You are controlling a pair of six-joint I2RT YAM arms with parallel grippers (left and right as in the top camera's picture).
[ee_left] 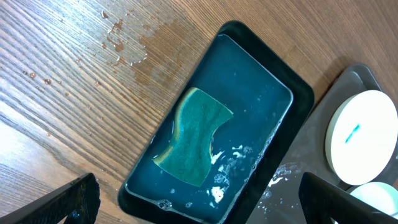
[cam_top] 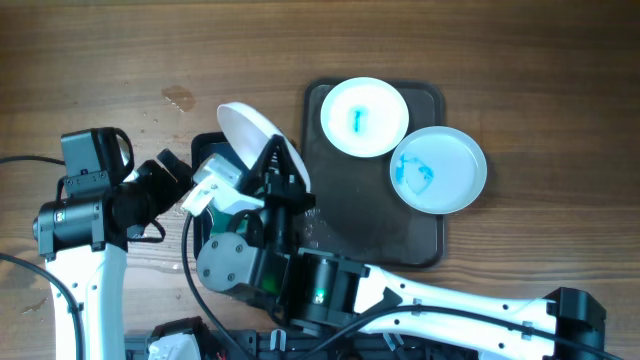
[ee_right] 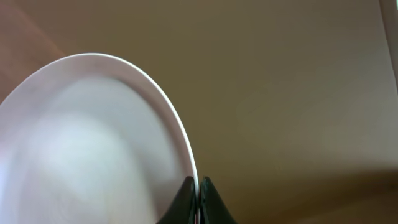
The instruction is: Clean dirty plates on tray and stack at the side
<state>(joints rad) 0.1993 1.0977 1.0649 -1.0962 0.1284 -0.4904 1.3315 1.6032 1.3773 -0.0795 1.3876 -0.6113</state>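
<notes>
The dark brown tray (cam_top: 345,215) holds two white plates, each smeared blue: one at its top (cam_top: 364,117) and one at its right edge (cam_top: 438,168). My right gripper (cam_top: 270,165) is shut on the rim of a third white plate (cam_top: 248,130) and holds it tilted in the air, left of the tray. In the right wrist view the fingertips (ee_right: 198,186) pinch this plate (ee_right: 93,143). My left gripper (ee_left: 211,208) is open and empty above the small blue tray. The left wrist view also shows the brown tray (ee_left: 298,180) and a smeared plate (ee_left: 364,137).
A small dark blue tray (ee_left: 298,106) with a green sponge (ee_left: 193,137) and soapy water lies left of the brown tray, mostly hidden under the arms in the overhead view. Water drops (ee_left: 118,37) lie on the wooden table.
</notes>
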